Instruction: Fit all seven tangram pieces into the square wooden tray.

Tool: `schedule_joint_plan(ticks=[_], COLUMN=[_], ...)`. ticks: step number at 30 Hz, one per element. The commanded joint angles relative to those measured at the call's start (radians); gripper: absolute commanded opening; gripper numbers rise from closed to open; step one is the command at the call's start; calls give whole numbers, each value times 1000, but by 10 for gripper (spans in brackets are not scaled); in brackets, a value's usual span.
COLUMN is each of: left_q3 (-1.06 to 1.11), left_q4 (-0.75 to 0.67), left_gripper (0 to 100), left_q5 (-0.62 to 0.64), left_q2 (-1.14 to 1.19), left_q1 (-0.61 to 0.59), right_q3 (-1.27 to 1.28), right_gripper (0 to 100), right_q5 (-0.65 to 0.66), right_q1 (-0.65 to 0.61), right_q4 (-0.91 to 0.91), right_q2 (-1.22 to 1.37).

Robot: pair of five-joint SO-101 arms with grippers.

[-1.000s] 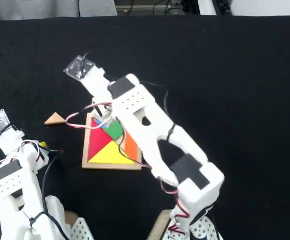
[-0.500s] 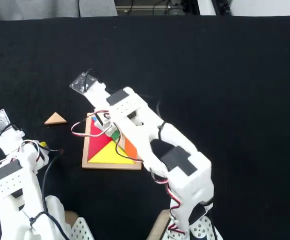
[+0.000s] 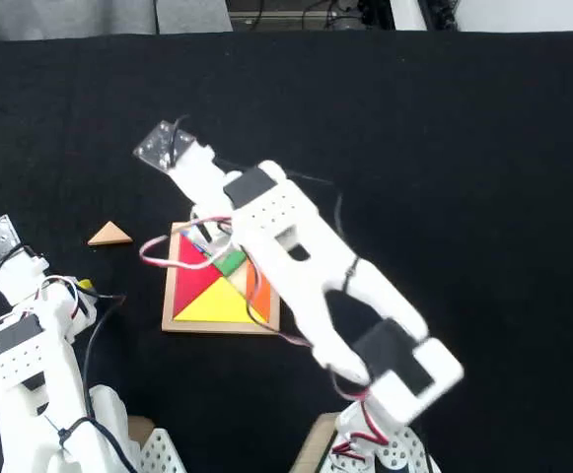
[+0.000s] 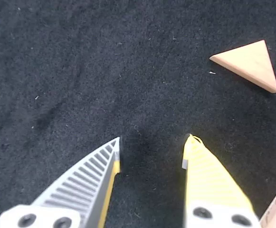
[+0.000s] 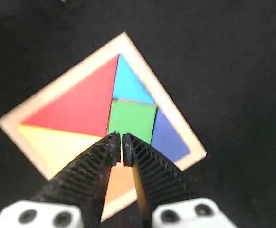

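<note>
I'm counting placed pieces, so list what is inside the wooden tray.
Inside the tray: red triangle, yellow triangle, light blue triangle, green square, dark blue piece and an orange piece. The right arm's fingers cover part of the orange piece, so its shape is unclear.

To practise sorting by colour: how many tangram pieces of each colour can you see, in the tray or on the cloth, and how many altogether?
red piece: 1
yellow piece: 1
light blue piece: 1
green piece: 1
dark blue piece: 1
orange piece: 1
plain wood piece: 1
Total: 7
</note>
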Motion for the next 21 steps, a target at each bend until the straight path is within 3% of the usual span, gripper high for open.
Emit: schedule_joint_plan(ticks=[1,21], left_q3=[-4,-4], left_q4=[-20,-20], left_gripper=[216,216], left_q5=[-8,-8], left_q2=[-17,-17], left_q1=[10,10], right_q3=[79,81], right_gripper=[11,11], right_q5=[38,38], right_q1=[12,12], right_q4=[-55,-140], right_q2=[-76,102])
